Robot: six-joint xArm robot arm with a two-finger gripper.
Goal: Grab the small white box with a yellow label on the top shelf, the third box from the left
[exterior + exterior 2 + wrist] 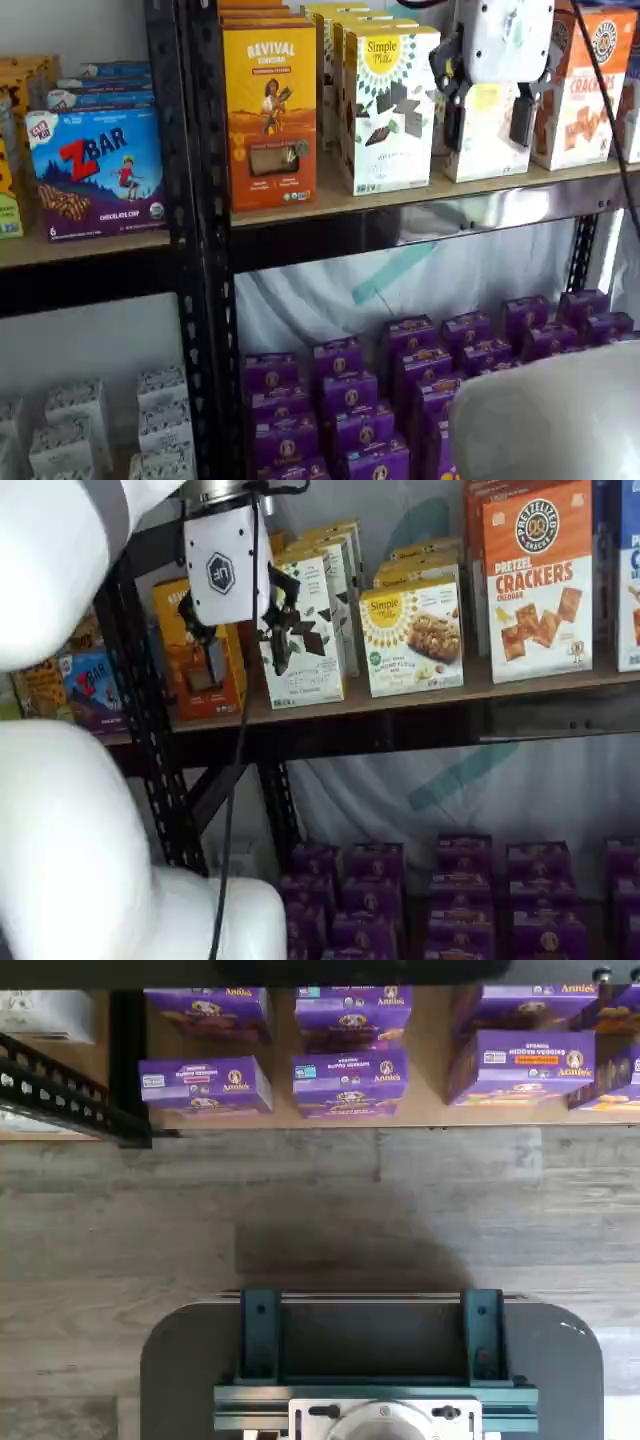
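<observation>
The small white box (412,635), with a yellow sunburst label and a brown bar picture, stands on the top shelf (420,702) between a taller white box and a crackers box. In a shelf view my gripper (243,640) hangs in front of the shelf, left of that box and apart from it. Its two black fingers are open and empty. In a shelf view the gripper (487,138) lines up with the small white box (490,165), which shows through the gap above the top shelf (400,195). The wrist view shows the gripper but not the small white box.
An orange box (268,110) and a taller white box (388,110) stand left of the target, and a pretzel crackers box (540,580) stands to its right. Purple boxes (350,1080) fill the level below. A black upright (200,200) stands left. My white arm (60,800) fills the near left.
</observation>
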